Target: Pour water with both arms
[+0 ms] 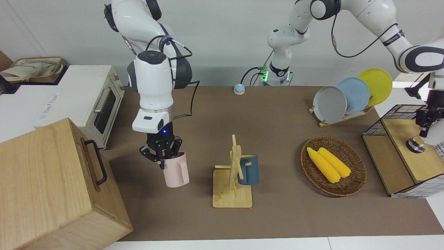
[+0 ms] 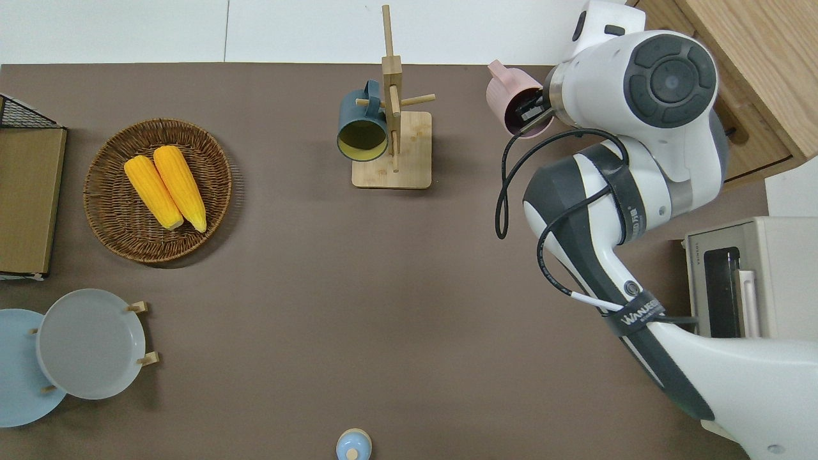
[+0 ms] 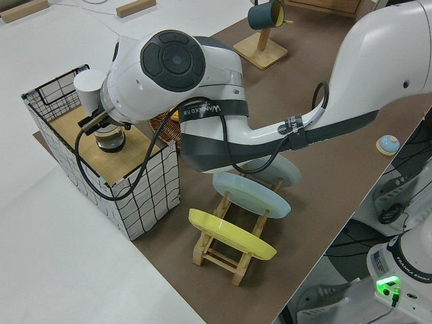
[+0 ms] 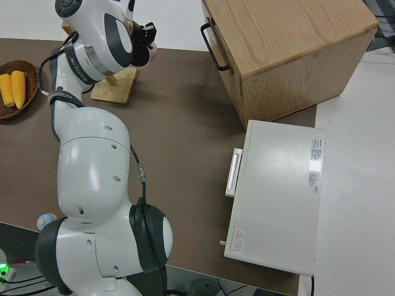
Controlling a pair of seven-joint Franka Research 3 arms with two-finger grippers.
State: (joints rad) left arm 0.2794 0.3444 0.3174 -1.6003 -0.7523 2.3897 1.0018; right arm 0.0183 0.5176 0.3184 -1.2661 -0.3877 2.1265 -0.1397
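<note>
Gripping the rim of a pink mug [image 1: 176, 170], the right gripper [image 1: 161, 155] holds it clear of the brown table [image 1: 277, 114], fingers clenched on its edge, beside the wooden mug stand [image 1: 233, 180] where a blue mug [image 1: 248, 169] hangs. At the left arm's end, the left gripper [image 1: 424, 129] hangs over a wire crate [image 1: 399, 146]; its fingers are clenched on an object.

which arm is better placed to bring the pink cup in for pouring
Right. The right gripper already grips the pink cup by its rim, lifted off the table; the left gripper is at the wire basket.
</note>
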